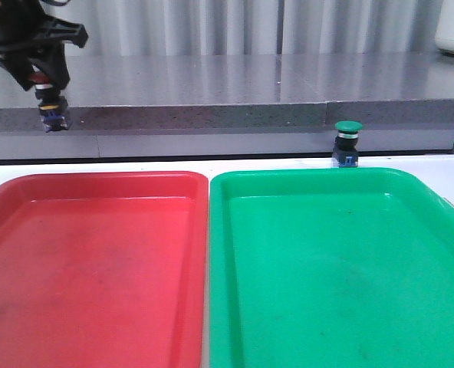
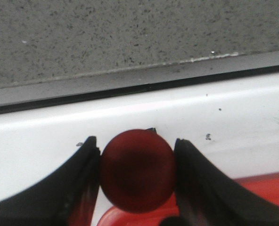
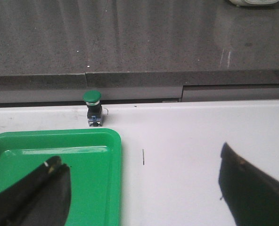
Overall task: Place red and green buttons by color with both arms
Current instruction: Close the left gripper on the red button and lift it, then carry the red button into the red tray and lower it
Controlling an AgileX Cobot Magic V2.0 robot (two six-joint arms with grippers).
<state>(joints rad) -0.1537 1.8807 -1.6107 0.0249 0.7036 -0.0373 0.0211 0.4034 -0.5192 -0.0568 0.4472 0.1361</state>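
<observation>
One red button (image 2: 137,169) between left hand (image 2: 137,181) fingers, aloft.

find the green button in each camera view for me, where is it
Front view: green button stands upright on the white table just beyond the green tray.
Left wrist view: not in it.
Right wrist view: green button beyond the tray's far corner.
Shared landmark: the green tray.

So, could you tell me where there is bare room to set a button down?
Both the red plastic tray and green plastic tray are bare inside. White table right of the green tray is free. Only the green-capped push-button occupies the strip behind it.
</observation>
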